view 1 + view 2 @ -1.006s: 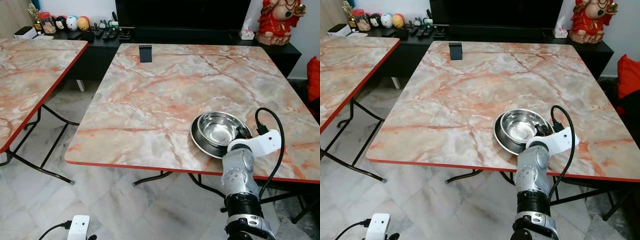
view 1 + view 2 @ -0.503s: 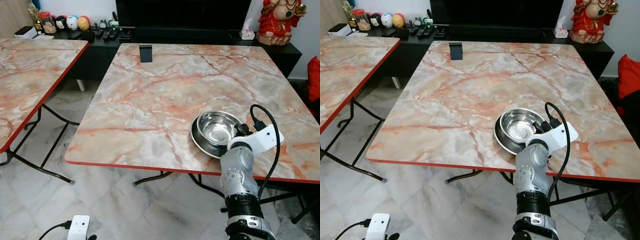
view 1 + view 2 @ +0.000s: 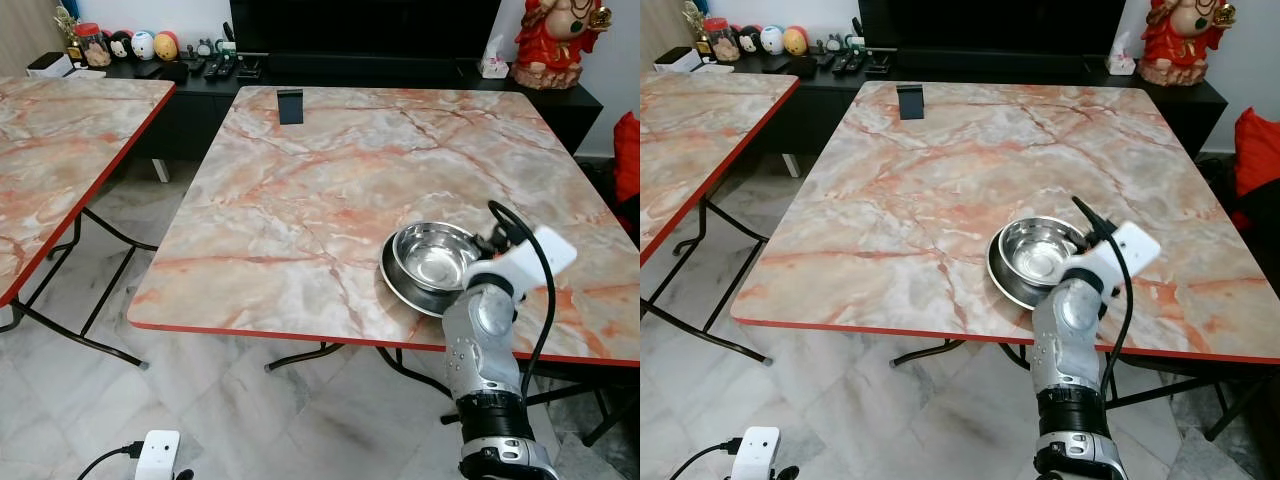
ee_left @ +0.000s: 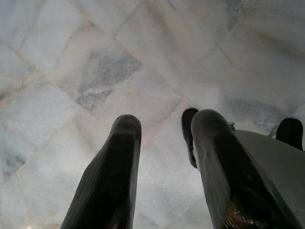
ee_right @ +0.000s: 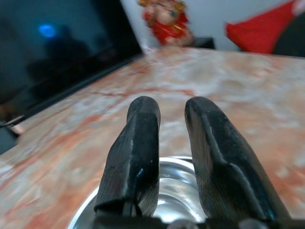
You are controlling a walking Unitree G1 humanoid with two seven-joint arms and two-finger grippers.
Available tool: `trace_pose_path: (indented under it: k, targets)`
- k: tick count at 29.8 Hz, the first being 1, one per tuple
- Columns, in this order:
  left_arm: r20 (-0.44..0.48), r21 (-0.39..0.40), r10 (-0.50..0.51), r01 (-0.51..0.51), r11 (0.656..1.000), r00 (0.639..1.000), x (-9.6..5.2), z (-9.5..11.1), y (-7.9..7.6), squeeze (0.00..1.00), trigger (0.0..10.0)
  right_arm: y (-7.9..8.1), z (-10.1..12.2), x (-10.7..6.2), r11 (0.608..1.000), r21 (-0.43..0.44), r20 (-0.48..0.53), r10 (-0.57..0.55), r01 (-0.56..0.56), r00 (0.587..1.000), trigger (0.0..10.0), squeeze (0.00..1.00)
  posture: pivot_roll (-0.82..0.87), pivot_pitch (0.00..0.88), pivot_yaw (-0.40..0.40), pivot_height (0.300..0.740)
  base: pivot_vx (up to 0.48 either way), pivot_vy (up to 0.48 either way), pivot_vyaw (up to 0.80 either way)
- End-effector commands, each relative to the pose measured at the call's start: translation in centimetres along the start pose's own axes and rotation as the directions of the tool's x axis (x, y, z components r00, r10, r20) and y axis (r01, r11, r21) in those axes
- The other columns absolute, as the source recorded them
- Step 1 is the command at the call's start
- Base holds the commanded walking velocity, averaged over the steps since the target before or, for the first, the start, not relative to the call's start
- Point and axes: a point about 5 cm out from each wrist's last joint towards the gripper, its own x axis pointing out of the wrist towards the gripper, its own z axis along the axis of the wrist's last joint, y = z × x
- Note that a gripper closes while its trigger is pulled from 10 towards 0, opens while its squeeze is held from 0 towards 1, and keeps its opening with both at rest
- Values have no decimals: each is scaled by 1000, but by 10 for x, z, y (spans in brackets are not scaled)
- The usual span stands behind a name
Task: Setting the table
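A steel bowl (image 3: 434, 262) sits in a plate (image 3: 405, 288) on the marble table (image 3: 320, 190), toward its 5 o'clock corner. The right gripper (image 5: 169, 157) hovers at the bowl's 3 o'clock rim, fingers a little apart, holding nothing. The left gripper (image 4: 164, 167) hangs over the floor tiles (image 4: 95, 71), fingers apart and empty.

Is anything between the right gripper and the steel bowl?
Nothing visible. The right gripper sits by the right-hand rim of the steel bowl, which rests in a steel plate on the marble table, fingers slightly apart with only bowl beneath them.
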Motion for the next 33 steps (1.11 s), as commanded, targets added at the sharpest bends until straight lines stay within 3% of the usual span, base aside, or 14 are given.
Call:
trace_pose_path:
  k: [1, 6, 8, 13, 19, 23, 24, 25, 31, 33]
  targets:
    - [-12, -8, 10, -11, 1000, 1000, -1, -4, 2, 0, 10000, 5, 0, -4, 996, -52, 21, 69, -68, 997, 10000, 0, -34, 0, -2, 740, 0, 0, 0]
    - [-14, -7, 13, -13, 1000, 1000, -1, -5, 2, 0, 10000, 14, 0, -8, 979, -117, 41, 172, -166, 984, 10000, 0, -44, 0, 4, 740, 0, 0, 0]
    - [-19, -1, 14, -14, 1000, 1000, -2, -6, 3, 0, 10000, 26, 0, -11, 945, -183, 50, 283, -269, 958, 10000, 0, -53, 0, 9, 740, 0, 0, 0]
    - [-18, 0, 16, -16, 1000, 1000, -2, -6, 3, 0, 10000, 25, -6, -14, 935, -171, 19, 320, -312, 947, 10000, 0, -48, 0, 1, 740, 0, 0, 0]
    - [-11, -4, 19, -19, 1000, 1000, -1, -4, 4, 0, 10000, 19, -8, -15, 921, -215, 10, 335, -325, 942, 10000, 0, -52, 0, -3, 740, 0, 0, 0]
    - [-7, -7, 16, -16, 1000, 1000, -1, -2, 2, 0, 10000, 29, -14, -22, 896, -218, -13, 394, -387, 919, 10000, 0, -70, 0, -4, 740, 0, 0, 0]
    - [-1, -11, 15, -15, 1000, 1000, 0, -1, 2, 0, 10000, 31, -17, -26, 875, -248, -21, 425, -417, 905, 10000, 0, -68, 0, -10, 740, 0, 0, 0]
    - [4, -14, 15, -15, 1000, 1000, 0, 1, 1, 0, 10000, 31, -19, -29, 858, -272, -30, 444, -435, 895, 10000, 0, -69, 0, -10, 740, 0, 0, 0]
    - [7, -14, 14, -14, 1000, 1000, 0, 1, 0, 0, 10000, 26, -22, -32, 850, -292, -41, 448, -439, 893, 10000, 0, -70, 0, -14, 740, 0, 0, 0]
    - [10, -11, 16, -16, 1000, 1000, 0, 2, 0, 0, 10000, 8, -24, -32, 857, -318, -53, 411, -406, 910, 10000, 0, -58, 0, -15, 740, 0, 0, 0]
